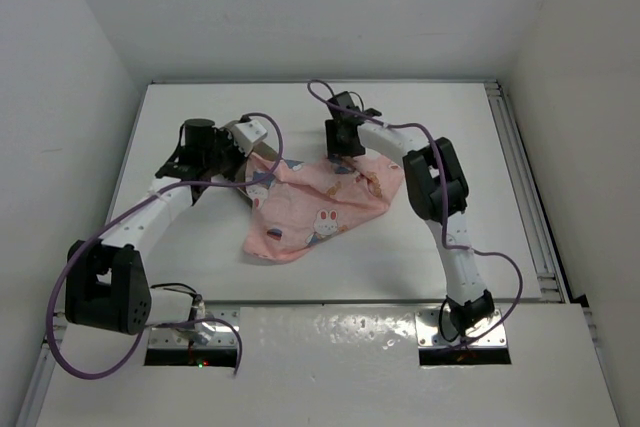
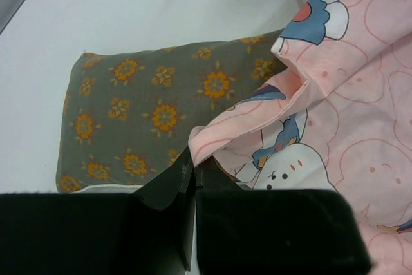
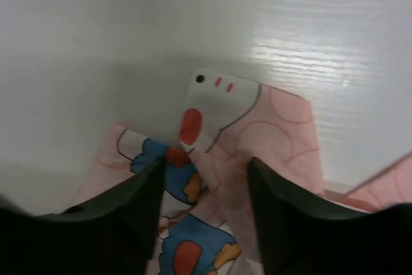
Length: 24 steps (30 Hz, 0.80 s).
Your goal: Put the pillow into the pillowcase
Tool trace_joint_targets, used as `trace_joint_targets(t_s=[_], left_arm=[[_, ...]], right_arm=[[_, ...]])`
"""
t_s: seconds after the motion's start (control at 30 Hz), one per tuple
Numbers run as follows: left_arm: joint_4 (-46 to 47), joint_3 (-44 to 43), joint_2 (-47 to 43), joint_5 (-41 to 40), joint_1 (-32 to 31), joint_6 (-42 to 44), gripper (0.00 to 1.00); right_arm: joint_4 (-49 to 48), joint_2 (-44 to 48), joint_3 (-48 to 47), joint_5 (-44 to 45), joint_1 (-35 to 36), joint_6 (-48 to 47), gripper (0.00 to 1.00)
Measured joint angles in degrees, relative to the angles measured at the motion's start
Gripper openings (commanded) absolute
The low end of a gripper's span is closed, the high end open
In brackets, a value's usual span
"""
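L gripper (image 2: 192,162) clamped tight on pillowcase (image 2: 347,94) hem, R gripper (image 3: 206,169) agape; pillow (image 2: 148,107) long axis across L-wrist view.

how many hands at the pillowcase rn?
2. Left hand, shut on the pillowcase edge beside the pillow; right hand, open, astride a fold at its far edge.

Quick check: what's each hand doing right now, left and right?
Left hand: closed, pinching the pillowcase edge.
Right hand: open, straddling a pillowcase fold, not gripping it.
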<state>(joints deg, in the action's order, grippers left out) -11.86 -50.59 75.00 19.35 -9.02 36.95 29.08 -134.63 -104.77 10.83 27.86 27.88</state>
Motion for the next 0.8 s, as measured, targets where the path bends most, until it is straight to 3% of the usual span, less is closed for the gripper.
trace_joint_targets(t_s=[0.07,0.1,0.13,0.47,0.63,0.8], left_arm=[[0.0,0.0,-0.2,-0.2,0.0,-0.3,0.00],[0.1,0.0,-0.2,-0.3,0.0,-0.6,0.00],[0.1,0.0,-0.2,-0.5,0.0,-0.9,0.00],[4.8,-2.0,1.1,-6.6,0.1,-4.2,0.00],[14.8,-11.7,5.4,-12.0,0.5,-4.0,0.00],[26.2,-23.2,8.3,-14.1,0.7,-2.9,0.00]], right_arm=[[0.6,0.0,-0.7,1.7,0.0,-0.2,0.27],[1.1,0.0,-0.7,2.7,-0.1,-0.1,0.06],[1.7,0.0,-0.7,3.5,-0.2,-0.2,0.00],[2.0,4.3,-0.9,6.5,-5.0,0.3,0.00],[-3.6,17.0,-1.7,4.0,-11.8,0.7,0.00],[-17.1,36.8,2.4,0.8,-20.5,3.0,0.00]])
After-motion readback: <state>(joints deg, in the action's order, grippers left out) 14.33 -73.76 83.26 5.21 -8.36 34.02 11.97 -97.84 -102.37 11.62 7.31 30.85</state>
